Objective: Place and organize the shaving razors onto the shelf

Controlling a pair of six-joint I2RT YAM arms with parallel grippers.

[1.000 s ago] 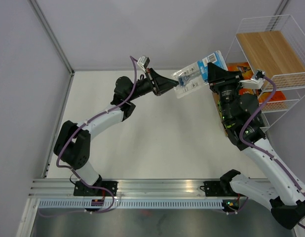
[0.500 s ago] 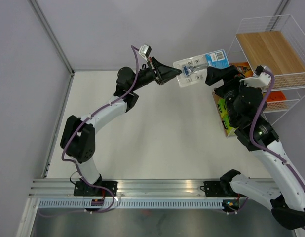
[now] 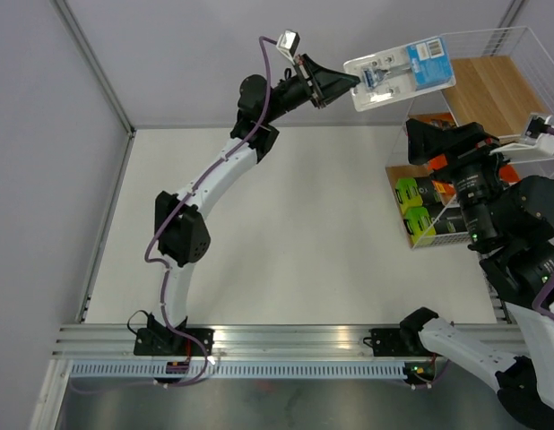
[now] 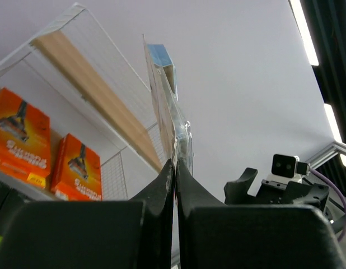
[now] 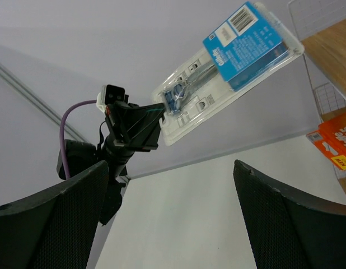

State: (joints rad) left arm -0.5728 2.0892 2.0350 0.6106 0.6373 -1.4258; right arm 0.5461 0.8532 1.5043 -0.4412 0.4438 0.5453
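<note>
Blister (image 3: pixel 401 72): clamped by left gripper (image 3: pixel 355 83), held high beside shelf (image 3: pixel 492 98), far right corner.
Right gripper (image 5: pixel 170 168): jaws spread, empty.

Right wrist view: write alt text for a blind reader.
The left arm holds a clear plastic blister pack with a blue card in its shut jaws by the lower end, high against a grey wall. The right arm's black jaws stand open in the foreground; a white wire shelf and an orange cardboard pack show at right.
</note>
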